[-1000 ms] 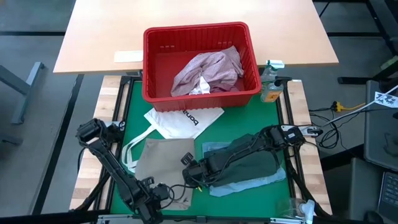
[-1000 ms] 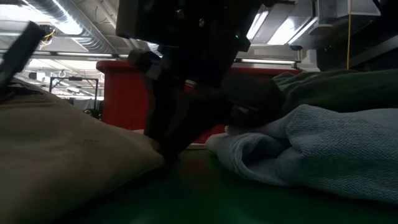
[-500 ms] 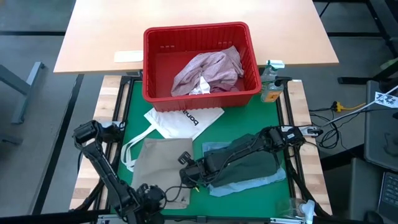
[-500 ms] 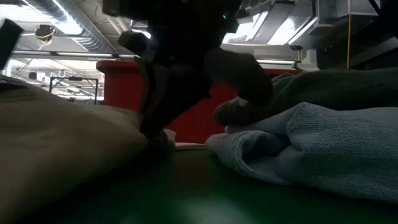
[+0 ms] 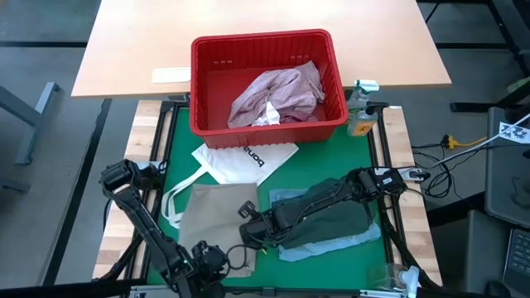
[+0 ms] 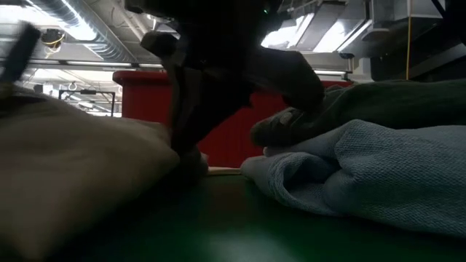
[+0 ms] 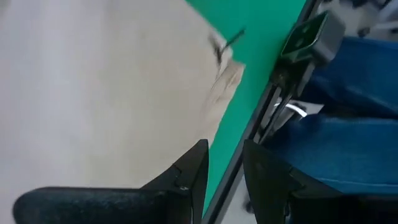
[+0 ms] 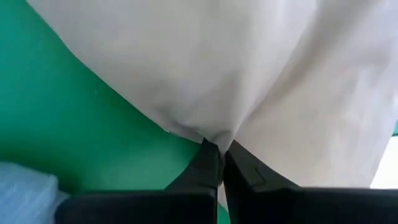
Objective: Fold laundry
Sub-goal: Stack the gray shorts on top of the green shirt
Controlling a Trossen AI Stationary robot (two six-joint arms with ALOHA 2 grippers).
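Green table [image 5: 364, 165]: laundry [image 5: 215, 217], tote bag [image 5: 240, 159], basket [image 5: 267, 83]

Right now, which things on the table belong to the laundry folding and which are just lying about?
Job: beige garment, pinched by right gripper; dark grey-green garment; light blue garment; pink garment; red basket; left gripper at the beige garment's edge.
Lying about: white tote bag, spray bottle.

You see: grey floor [image 5: 50, 165] | wooden tabletop [image 5: 248, 21] behind | ceiling ducts [image 6: 87, 29] | bright ceiling lights [image 6: 342, 33]
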